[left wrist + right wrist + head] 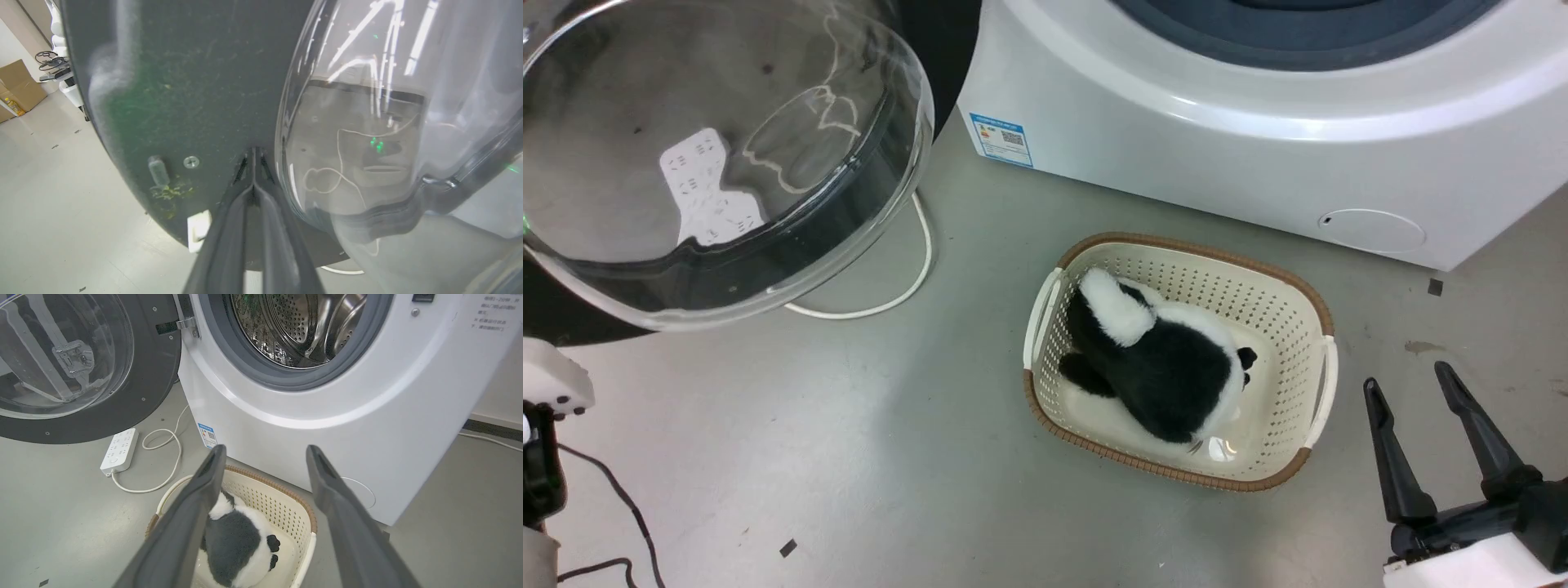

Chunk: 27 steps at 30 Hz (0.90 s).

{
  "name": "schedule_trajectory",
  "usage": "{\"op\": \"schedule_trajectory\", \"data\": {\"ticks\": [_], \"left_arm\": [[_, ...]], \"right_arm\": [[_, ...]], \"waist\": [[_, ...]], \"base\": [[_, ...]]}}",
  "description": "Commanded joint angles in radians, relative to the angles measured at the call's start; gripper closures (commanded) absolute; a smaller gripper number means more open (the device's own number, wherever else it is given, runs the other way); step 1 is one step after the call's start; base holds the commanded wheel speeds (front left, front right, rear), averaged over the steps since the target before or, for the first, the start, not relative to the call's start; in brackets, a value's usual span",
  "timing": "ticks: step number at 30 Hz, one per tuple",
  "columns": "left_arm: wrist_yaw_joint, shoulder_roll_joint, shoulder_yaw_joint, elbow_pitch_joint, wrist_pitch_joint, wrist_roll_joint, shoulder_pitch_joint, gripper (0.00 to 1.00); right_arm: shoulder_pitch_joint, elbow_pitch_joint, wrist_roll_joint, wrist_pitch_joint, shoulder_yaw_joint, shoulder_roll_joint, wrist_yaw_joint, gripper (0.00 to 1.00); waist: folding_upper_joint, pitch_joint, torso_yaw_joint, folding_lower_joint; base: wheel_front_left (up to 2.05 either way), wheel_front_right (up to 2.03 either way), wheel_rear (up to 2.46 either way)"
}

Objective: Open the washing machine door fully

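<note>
Left gripper (pixel 253 152), fingers pressed together, touches the dark inside of the washing machine door (pixel 175 94), which is straight ahead of it. Right gripper (pixel 1407 374), fingers spread, hangs far off.

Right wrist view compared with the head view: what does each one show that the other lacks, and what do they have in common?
The right wrist view adds the steel drum and the door hinge. The head view adds a black cable on the floor at its lower left. Both share the open door, the machine with its blue sticker, the power strip (in the head view seen through the door glass), the basket holding the panda toy, and the open right pincer.
</note>
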Motion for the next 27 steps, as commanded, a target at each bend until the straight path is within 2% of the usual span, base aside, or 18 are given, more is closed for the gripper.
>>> {"op": "schedule_trajectory", "data": {"ticks": [1, 7, 12, 17, 24, 25, 26, 27], "left_arm": [[-0.006, 0.008, -0.002, 0.01, -0.014, 0.002, -0.013, 1.0], [-0.017, -0.001, -0.035, 0.034, -0.071, 0.028, 0.028, 1.0], [-0.014, -0.036, -0.068, -0.029, -0.115, 0.051, 0.106, 1.0], [-0.013, -0.144, -0.107, -0.158, -0.144, 0.037, 0.202, 1.0], [-0.001, -0.234, -0.223, -0.313, -0.152, 0.095, 0.363, 1.0], [0.005, -0.246, -0.237, -0.326, -0.153, 0.102, 0.381, 0.89], [0.007, -0.254, -0.25, -0.334, -0.153, 0.108, 0.398, 0.38], [0.009, -0.262, -0.264, -0.34, -0.153, 0.115, 0.413, 0.0]], "right_arm": [[-0.012, 0.003, 0.008, -0.006, -0.004, -0.003, -0.001, 0.0], [-0.017, 0.057, 0.013, -0.017, -0.027, 0.01, -0.001, 0.0], [-0.005, 0.09, -0.001, -0.024, -0.05, 0.04, -0.001, 0.0], [0.022, 0.102, -0.021, -0.026, -0.093, 0.073, -0.001, 0.0], [0.048, 0.091, -0.058, -0.026, -0.093, 0.102, -0.001, 0.0], [0.051, 0.088, -0.063, -0.026, -0.09, 0.106, -0.001, 0.0], [0.055, 0.086, -0.068, -0.026, -0.088, 0.11, -0.001, 0.0], [0.059, 0.085, -0.073, -0.026, -0.087, 0.114, -0.001, 0.0]], "waist": [[0.0, -0.005, -0.003, -0.0002], [0.0, -0.07, -0.017, -0.0002], [0.0, -0.165, -0.027, -0.0002], [0.0, -0.261, -0.041, -0.0002], [0.0, -0.359, -0.111, -0.0002], [0.0, -0.369, -0.123, -0.0002], [0.0, -0.377, -0.135, -0.0002], [0.0, -0.383, -0.147, -0.0002]], "base": [[0.0, 0.0, 0.0], [0.0, 0.0, 0.0], [0.0, 0.0, 0.0], [0.0, 0.0, 0.0], [0.0, 0.0, 0.0], [0.0, 0.0, 0.0], [0.0, 0.0, 0.0], [0.0, 0.0, 0.0]]}}
